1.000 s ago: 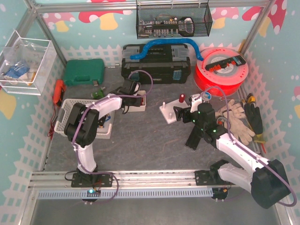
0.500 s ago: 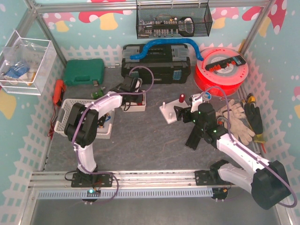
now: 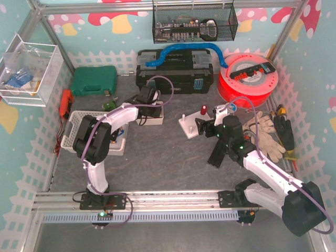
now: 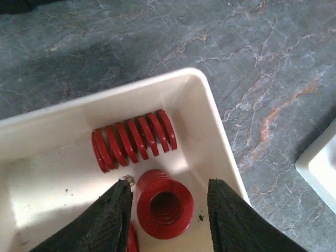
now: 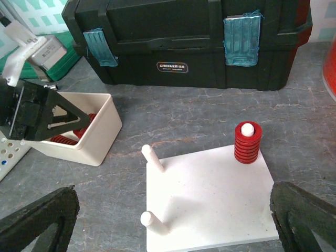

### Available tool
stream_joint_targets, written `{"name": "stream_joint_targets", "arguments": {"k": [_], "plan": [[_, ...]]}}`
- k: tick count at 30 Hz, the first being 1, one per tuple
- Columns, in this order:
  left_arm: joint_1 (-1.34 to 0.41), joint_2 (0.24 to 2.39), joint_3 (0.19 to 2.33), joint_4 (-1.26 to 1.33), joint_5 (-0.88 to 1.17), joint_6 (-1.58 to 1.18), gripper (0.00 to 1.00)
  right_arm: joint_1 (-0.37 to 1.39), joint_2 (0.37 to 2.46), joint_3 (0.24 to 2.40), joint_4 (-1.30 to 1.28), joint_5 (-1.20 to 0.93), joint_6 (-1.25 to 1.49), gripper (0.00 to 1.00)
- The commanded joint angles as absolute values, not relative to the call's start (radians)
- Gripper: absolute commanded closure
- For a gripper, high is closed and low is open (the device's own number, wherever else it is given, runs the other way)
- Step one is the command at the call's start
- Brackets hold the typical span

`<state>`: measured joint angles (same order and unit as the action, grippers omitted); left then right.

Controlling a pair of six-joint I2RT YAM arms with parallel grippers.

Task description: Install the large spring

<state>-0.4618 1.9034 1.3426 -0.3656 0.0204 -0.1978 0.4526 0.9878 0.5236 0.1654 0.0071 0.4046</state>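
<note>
In the left wrist view a wide red spring (image 4: 165,206) stands on end inside a white bin (image 4: 216,123). My left gripper (image 4: 169,185) hangs open over it, one finger on each side; the left finger is close to the coil and the right finger stands apart from it. A second red spring (image 4: 134,140) lies on its side just behind. My right gripper (image 5: 173,207) is wide open above the white peg board (image 5: 210,202), holding nothing. One red spring (image 5: 247,143) sits on the board's far right peg, and two bare pegs (image 5: 152,157) stand on the left.
A black toolbox (image 3: 175,71) stands behind the bin and the board. To the right are a red cable reel (image 3: 247,79) and work gloves (image 3: 265,134). A white basket (image 3: 79,128) and a green case (image 3: 94,80) are on the left.
My left gripper has shifted slightly back and right over the bin, and its jaws have parted. The right arm has stayed put.
</note>
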Motion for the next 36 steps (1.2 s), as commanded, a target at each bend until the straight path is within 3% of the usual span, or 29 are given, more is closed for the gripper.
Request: {"name": "stream_joint_targets", "arguments": {"k": [1,9,25,36], "plan": [[-0.472,1.954,1.355,-0.380,0.036,-0.187,0.56,0.457,0.974,0.511,0.172,0.018,0.396,0.01],[-0.472,1.992,1.380,-0.380,0.006,-0.184,0.59,0.457,0.967,0.509,0.171,0.022,0.396,0.01],[-0.489,1.858,1.400,-0.377,-0.083,-0.161,0.84,0.457,1.013,0.502,0.196,0.000,0.405,0.02],[-0.559,1.720,1.397,-0.396,-0.043,-0.148,0.89,0.457,1.082,0.501,0.219,-0.009,0.407,0.03]]}}
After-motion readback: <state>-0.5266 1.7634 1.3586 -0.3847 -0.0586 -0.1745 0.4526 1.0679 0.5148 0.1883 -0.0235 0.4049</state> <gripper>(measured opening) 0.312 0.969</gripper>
